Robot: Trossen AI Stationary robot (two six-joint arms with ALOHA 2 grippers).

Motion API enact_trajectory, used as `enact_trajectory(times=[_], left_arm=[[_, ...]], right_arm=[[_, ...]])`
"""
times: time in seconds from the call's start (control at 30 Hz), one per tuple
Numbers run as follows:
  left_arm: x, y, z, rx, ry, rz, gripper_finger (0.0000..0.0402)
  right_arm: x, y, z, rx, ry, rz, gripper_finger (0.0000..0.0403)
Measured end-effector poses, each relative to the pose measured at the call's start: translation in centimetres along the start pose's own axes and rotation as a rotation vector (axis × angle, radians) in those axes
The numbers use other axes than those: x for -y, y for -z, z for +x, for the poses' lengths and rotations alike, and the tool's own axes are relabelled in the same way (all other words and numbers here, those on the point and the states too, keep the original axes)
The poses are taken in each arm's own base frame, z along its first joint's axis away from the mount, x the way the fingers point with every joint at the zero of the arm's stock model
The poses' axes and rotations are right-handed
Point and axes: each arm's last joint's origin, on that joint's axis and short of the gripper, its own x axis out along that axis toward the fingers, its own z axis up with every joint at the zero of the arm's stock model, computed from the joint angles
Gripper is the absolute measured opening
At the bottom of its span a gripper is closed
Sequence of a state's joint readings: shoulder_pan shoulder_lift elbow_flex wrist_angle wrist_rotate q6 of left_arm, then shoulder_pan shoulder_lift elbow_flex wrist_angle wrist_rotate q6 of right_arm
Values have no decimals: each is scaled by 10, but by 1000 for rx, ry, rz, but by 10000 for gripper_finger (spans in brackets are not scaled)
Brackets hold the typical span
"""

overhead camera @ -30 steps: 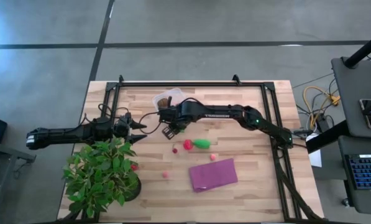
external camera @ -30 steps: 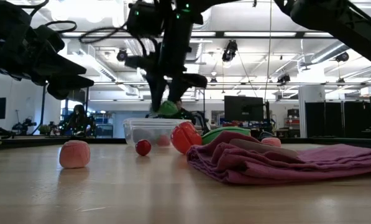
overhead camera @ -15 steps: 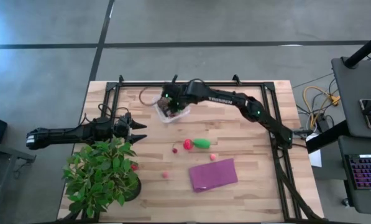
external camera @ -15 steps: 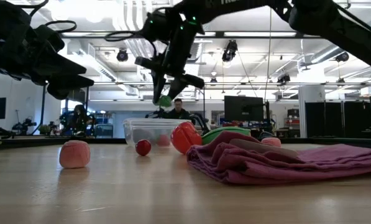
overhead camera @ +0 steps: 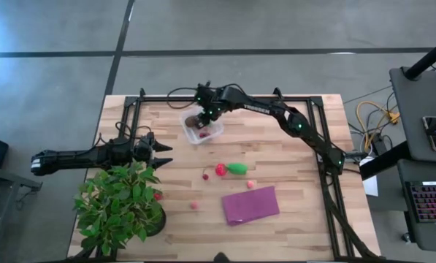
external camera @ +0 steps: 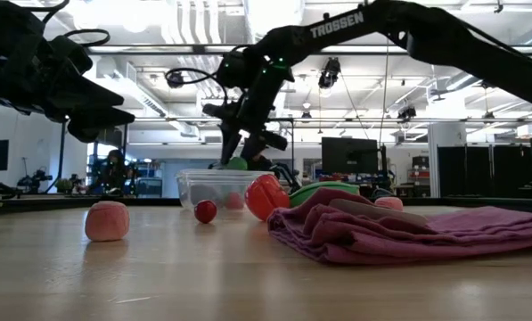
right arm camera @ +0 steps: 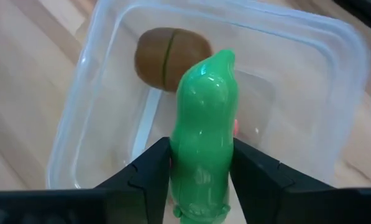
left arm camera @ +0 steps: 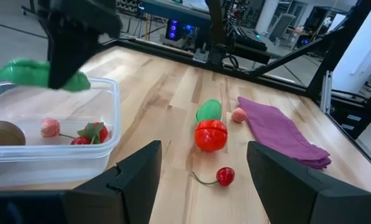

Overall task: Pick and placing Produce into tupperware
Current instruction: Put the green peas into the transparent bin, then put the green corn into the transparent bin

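The right gripper (right arm camera: 201, 171) is clamping a glossy green oblong toy vegetable (right arm camera: 202, 124) between its two dark fingers, hanging directly above the clear square plastic container (overhead camera: 203, 126) at the table's far side. Inside the container a brown ball with a slit (right arm camera: 171, 58) is lying beside small red and pink pieces (left arm camera: 89, 132). On the wooden table (overhead camera: 298, 175), a red round toy (overhead camera: 220, 169), a green piece (overhead camera: 237, 169) and a purple folded cloth (overhead camera: 250, 204) are lying nearer. The left gripper (overhead camera: 161, 152) is waiting with fingers spread beside the leafy potted plant (overhead camera: 121, 204).

Two arms (overhead camera: 276, 117), one tupperware (overhead camera: 216, 134)
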State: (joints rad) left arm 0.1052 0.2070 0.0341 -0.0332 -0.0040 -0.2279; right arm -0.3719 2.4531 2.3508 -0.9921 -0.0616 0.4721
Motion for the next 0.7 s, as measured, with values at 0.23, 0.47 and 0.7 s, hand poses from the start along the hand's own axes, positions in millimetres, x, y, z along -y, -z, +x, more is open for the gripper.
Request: enact_trajectory(times=[0.23, 0.47, 0.7], left_arm=[[0, 0, 0, -1, 0, 0, 224], [0, 0, 0, -1, 0, 0, 224], [0, 0, 0, -1, -1, 0, 224]], right_arm=[[-5, -2, 5, 43, -21, -76, 209], [-18, 5, -31, 20, -36, -288, 252], [-66, 63, -89, -163, 59, -831, 252]])
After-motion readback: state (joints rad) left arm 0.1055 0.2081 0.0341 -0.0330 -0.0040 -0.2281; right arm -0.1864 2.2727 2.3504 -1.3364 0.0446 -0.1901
